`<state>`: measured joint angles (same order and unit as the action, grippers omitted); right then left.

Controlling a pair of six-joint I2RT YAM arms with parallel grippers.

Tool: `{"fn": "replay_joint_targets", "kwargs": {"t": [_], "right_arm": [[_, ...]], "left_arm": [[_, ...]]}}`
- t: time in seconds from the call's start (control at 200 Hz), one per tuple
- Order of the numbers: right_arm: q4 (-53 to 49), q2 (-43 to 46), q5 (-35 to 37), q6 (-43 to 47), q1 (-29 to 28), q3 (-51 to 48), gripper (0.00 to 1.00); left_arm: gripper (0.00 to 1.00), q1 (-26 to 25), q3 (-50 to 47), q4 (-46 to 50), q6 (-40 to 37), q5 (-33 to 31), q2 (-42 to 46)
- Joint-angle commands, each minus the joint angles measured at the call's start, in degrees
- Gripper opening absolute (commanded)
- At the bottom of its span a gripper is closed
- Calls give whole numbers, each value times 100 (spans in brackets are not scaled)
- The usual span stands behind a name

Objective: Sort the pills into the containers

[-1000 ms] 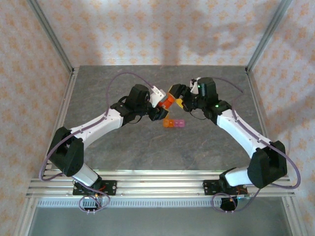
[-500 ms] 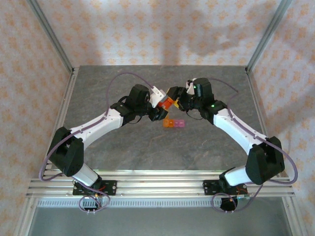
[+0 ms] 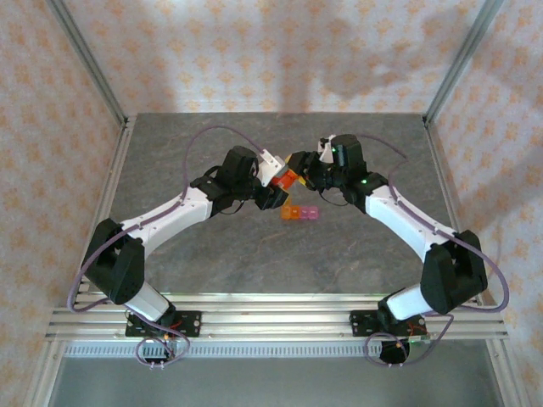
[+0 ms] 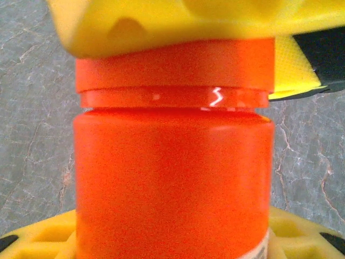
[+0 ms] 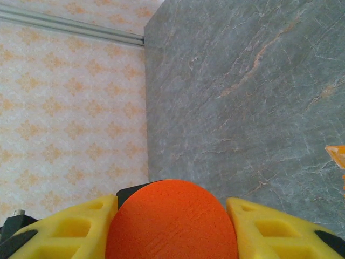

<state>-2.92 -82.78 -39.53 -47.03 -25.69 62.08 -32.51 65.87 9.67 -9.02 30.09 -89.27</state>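
Right fingers (image 5: 70, 229) have swung in, closed on cap (image 5: 171, 221) — left fingers (image 4: 43, 237) clamp bottle (image 4: 172, 178) body (half-open width). Unscrewing likely next; containers (image 3: 299, 213) wait on desk (image 3: 212, 254).

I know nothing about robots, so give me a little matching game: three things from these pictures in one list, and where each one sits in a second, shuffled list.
Things:
1. orange bottle
2. bottle cap
3. containers

Places:
A. between the right gripper's yellow fingers
B. lying on the table, touched by nothing
C. gripped around its body by the left gripper

Pairs: 1-C, 2-A, 3-B
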Motion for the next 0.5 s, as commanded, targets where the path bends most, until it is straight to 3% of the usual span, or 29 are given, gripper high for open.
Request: {"fn": "replay_joint_targets", "kwargs": {"t": [0.0,0.13,0.255,0.425,0.495], "right_arm": [[84,19,-298,804,68,82,33],[416,195,-710,1564,385,-201,33],[845,270,-1243,1726,708,-450,34],[928,337,-1395,1545,768,-398,39],[739,423,-1199,1379,768,-303,53]], "left_arm": [[0,64,272,-303,114,564,120],[0,298,219,-564,594,1424,162],[0,420,56,-1037,1051,1889,230],[0,447,57,-1088,1141,1820,209],[0,444,92,-928,992,1529,196]]}}
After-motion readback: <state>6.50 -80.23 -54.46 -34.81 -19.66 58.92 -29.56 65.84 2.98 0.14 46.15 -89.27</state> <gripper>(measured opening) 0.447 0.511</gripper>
